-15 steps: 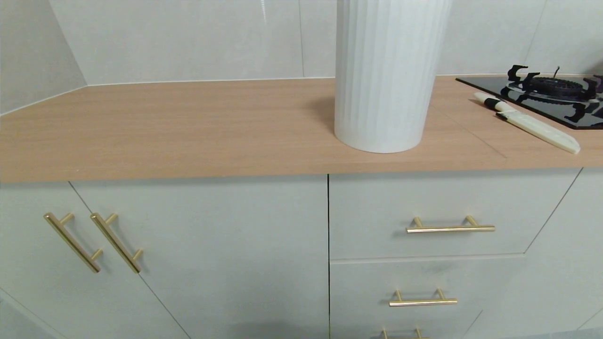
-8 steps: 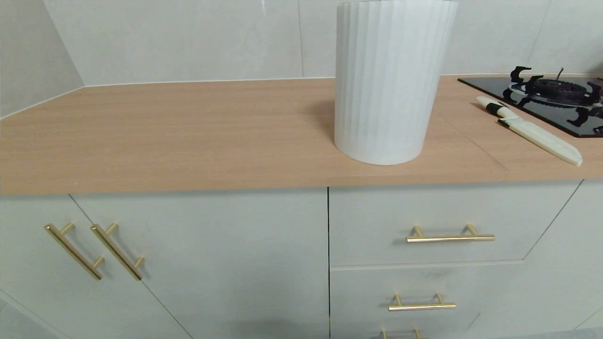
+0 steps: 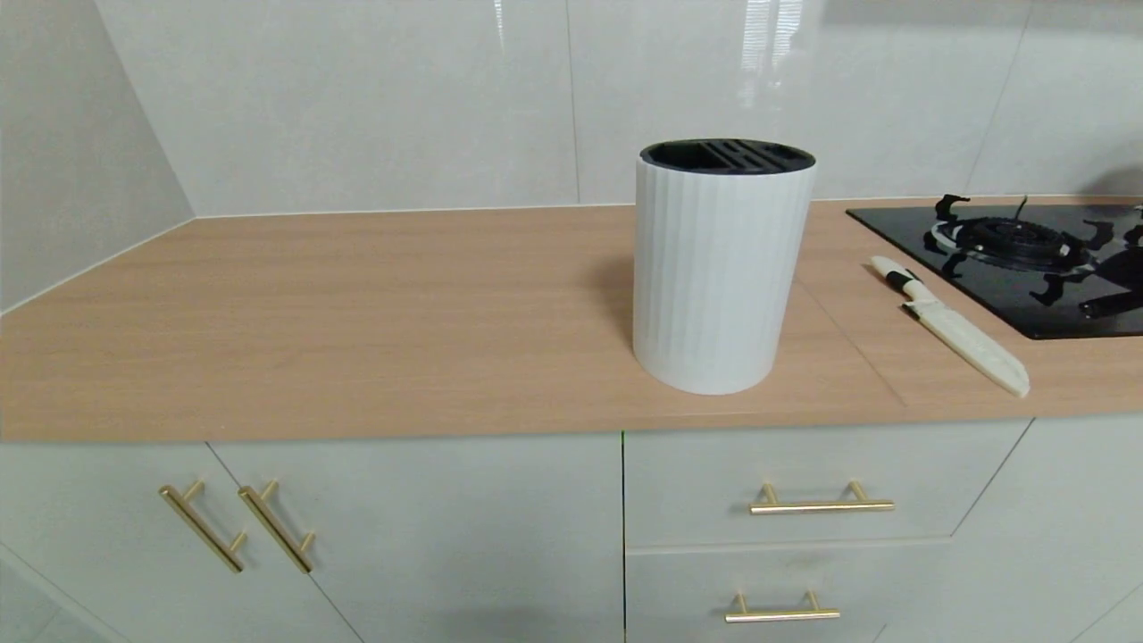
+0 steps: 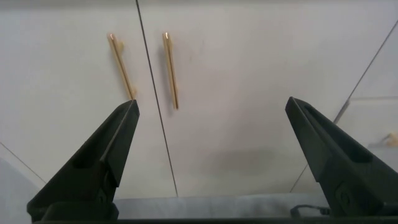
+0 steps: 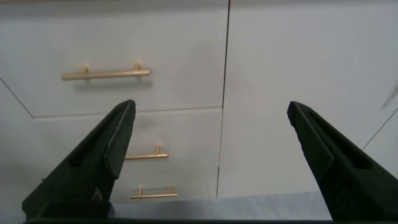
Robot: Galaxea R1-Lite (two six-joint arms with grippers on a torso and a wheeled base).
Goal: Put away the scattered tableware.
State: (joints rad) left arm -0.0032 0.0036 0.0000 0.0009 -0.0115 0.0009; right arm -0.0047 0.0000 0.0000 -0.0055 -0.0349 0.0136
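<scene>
**Containers.** One white ribbed knife holder (image 3: 714, 277), a cylinder, stood upright on the counter (image 3: 357, 313) close to its front edge. A black slotted insert (image 3: 728, 155) capped its top; what lay inside the slots could not be told.

**Tableware, loose.** One knife (image 3: 951, 326), with a cream blade and a cream handle carrying a black band. It lay flat on the counter to the right of the holder and apart from it, between the holder and the black hob (image 3: 1009, 259). Its long axis ran on a diagonal: the handle end pointed back toward the wall, near the hob's back left corner, and the blade tip pointed toward the counter's front edge and to the right.

**Fixtures.** One hob with a black burner grate (image 3: 1013, 239), set into the right end of the counter. Below the counter were pale cabinet fronts. The head view showed two gold door handles (image 3: 201, 527) (image 3: 275, 527) side by side on the left and two gold drawer handles (image 3: 821, 506) (image 3: 781, 614) stacked on the right. The right wrist view showed three drawer handles (image 5: 106, 73) (image 5: 146, 154) (image 5: 154, 194).

**Claws.** The left claw (image 4: 211, 102) was spread wide and held nothing, facing the pair of door handles (image 4: 122, 65) (image 4: 170, 70). The right claw (image 5: 210, 104) was likewise spread wide and held nothing, facing the drawer fronts.
</scene>
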